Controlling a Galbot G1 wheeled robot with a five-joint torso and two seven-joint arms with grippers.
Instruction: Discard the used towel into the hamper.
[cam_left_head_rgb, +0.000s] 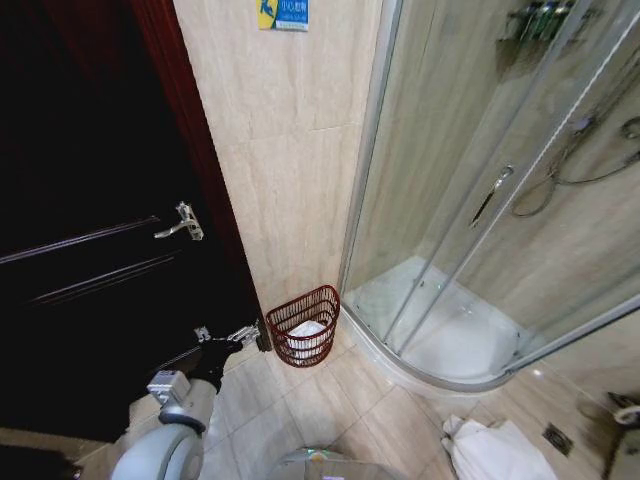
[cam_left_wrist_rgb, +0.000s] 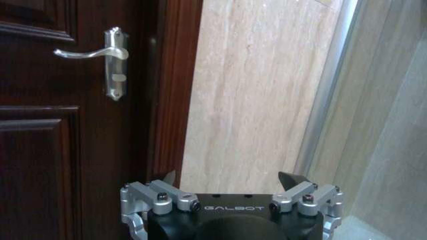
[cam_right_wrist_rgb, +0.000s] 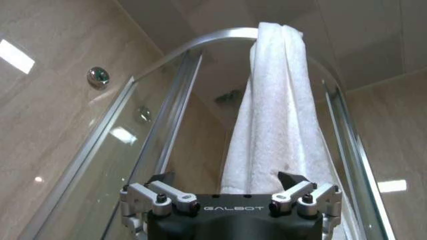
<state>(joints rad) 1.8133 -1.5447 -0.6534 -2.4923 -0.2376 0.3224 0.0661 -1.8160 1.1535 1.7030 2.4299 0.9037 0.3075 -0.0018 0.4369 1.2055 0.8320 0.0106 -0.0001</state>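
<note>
The round reddish-brown hamper (cam_left_head_rgb: 303, 326) of thin woven slats sits on the tiled floor against the beige stone wall (cam_left_head_rgb: 285, 150), with something white inside. Just beside the hamper, the left gripper (cam_left_head_rgb: 246, 334) hangs with jaws spread wide. Near the curved glass shower (cam_left_head_rgb: 470, 200), the right gripper (cam_right_wrist_rgb: 230, 182) has jaws apart, before a fluffy white towel (cam_right_wrist_rgb: 277, 120) draped over the shower's top rail.

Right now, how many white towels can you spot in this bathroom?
3. One lies inside the hamper by the wall, towel in hamper. One is heaped on the floor outside the shower. One hangs over the shower's top rail, just ahead of the right hand. Others may be hidden.
</note>
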